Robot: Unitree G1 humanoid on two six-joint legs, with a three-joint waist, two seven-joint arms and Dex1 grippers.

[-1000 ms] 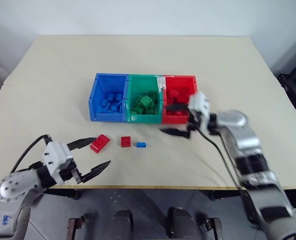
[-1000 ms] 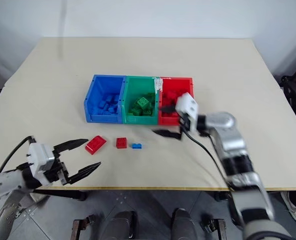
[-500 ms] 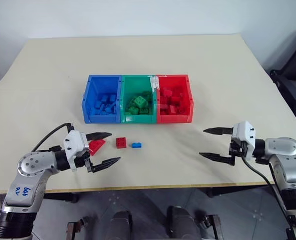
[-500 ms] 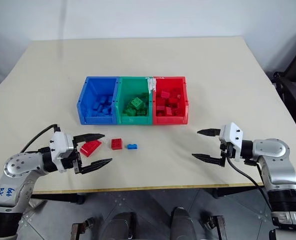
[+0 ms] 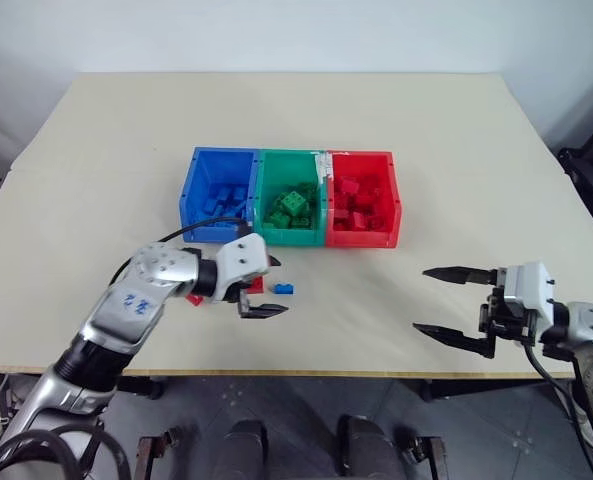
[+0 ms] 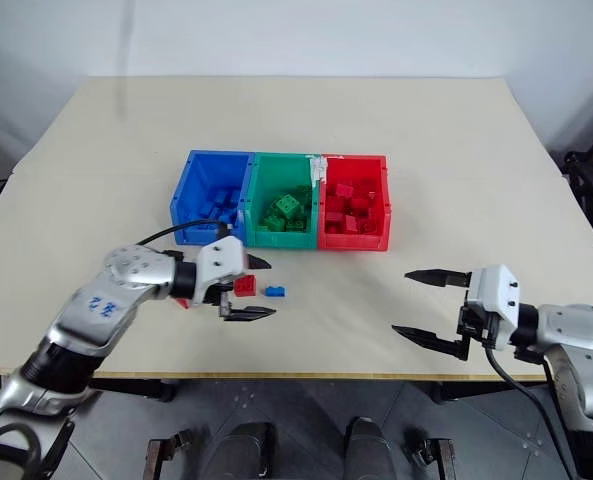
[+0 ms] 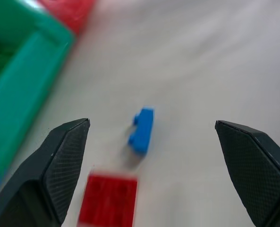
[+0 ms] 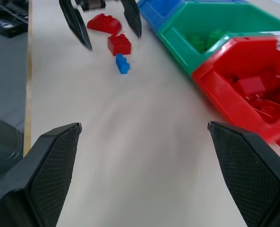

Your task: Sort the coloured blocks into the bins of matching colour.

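Observation:
Three joined bins stand mid-table: blue bin (image 5: 216,195), green bin (image 5: 291,198) and red bin (image 5: 362,200), each holding several blocks of its own colour. Loose on the table in front of them lie a small blue block (image 5: 284,289), a red square block (image 6: 244,285) and a red oblong block (image 8: 104,22), which my left arm partly hides from the head views. My left gripper (image 5: 262,286) is open, low over the table, its fingers on either side of the red square block, with the blue block (image 7: 141,130) just past the tips. Over the front right of the table, my right gripper (image 5: 423,300) hangs open and holds nothing.
The beige table (image 5: 456,130) is bare behind and to both sides of the bins. Its front edge runs just below both grippers. A dark object (image 5: 591,170) stands beyond the right edge.
My left gripper has swung right and forward from the table's front left corner to the red square block. My right gripper has drawn back from the red bin to the front right.

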